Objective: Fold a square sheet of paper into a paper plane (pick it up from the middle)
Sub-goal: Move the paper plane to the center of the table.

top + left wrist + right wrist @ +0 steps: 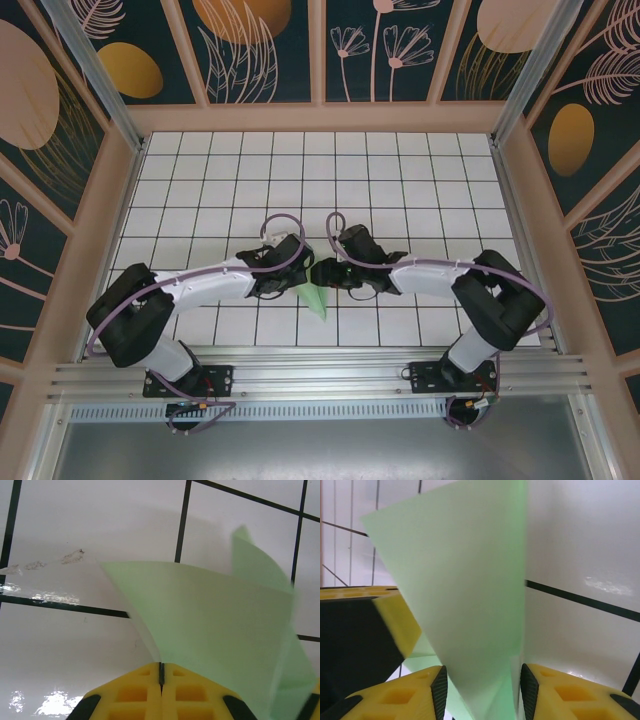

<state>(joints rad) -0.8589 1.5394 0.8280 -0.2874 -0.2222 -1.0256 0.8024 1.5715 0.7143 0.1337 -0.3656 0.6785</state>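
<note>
A: Where's the paper plane point(315, 298)?

B: Over the near rows of the white grid-tiled table point(400, 170), up between the two arms, tip toward the aluminium rail point(320, 375).

A: Who has it?

B: The left gripper point(161, 667) – fingers pinched tight on a fold. The right gripper point(482, 672) has its fingers parted, with the green paper standing between them.

A: And the tiles?

B: Glossy, black lines, with one shiny smear point(45, 565), possibly tape. Dark flower-painted walls point(390, 50) in pale wooden framing all round
</note>
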